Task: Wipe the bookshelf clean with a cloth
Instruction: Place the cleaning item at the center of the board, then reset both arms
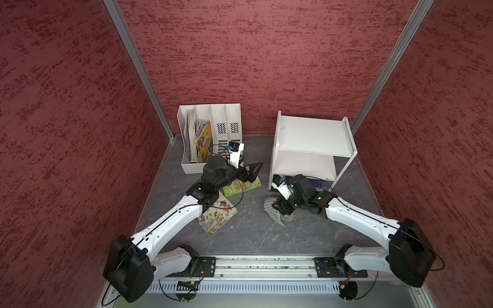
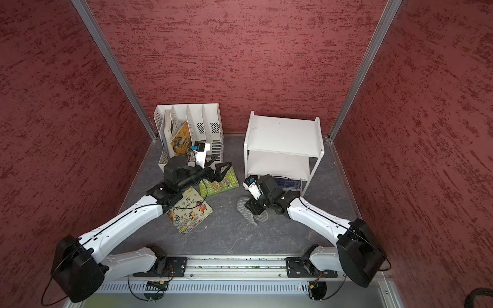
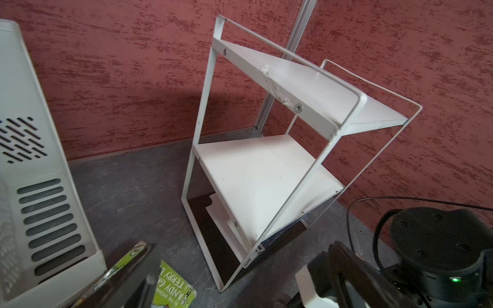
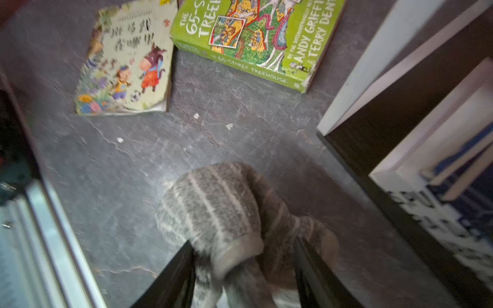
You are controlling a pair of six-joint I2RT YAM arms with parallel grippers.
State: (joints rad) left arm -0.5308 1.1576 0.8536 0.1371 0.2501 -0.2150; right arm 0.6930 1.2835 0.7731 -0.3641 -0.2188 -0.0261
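straddling the bunched cloth on the table, the right end effector stands parted; the left end effector gapes wide.

A robot lab booth: red textured wall panels, aluminium corner posts, arms on a rail.

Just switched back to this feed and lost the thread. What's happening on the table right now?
The right gripper is down on the grey cloth, which lies bunched on the table in front of the bookshelf. Its jaws stand apart on either side of the cloth, so it isn't clamped. The left gripper hangs open above the green book, holding nothing. The bookshelf's top and middle boards are bare, and the cloth is not touching them.
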